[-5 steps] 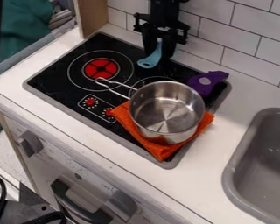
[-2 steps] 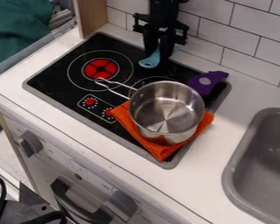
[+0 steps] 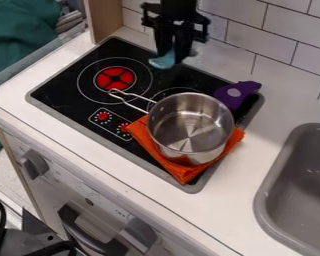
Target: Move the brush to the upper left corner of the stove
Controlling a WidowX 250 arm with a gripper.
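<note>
So in the camera view, your gripper [image 3: 174, 55] has just shifted up and a bit to the left, and the light blue brush [image 3: 163, 62] has come along with it, so I'd say you've got a proper grip on it. The fingers are closed round its upper part, with the blue end poking out below, over the back edge of the stove [image 3: 52, 102]. Looks like the pick is done and the carry is starting, imo. Next you'd want to keep going left along the back edge, then lower and let go at the corner; just watch it doesn't twist in your grip or land half on the rim. Nothing else has really budged: the metal pot [image 3: 191, 125] sits on the orange cloth [image 3: 183, 172] at the right, with the purple thing [image 3: 235, 95] just behind it. Around that you've got white counter [image 3: 249, 200], a grey sink [image 3: 261, 200], wall tiles [image 3: 263, 42], a wooden panel [image 3: 106, 20] and green fabric [image 3: 19, 37] off left.
</note>
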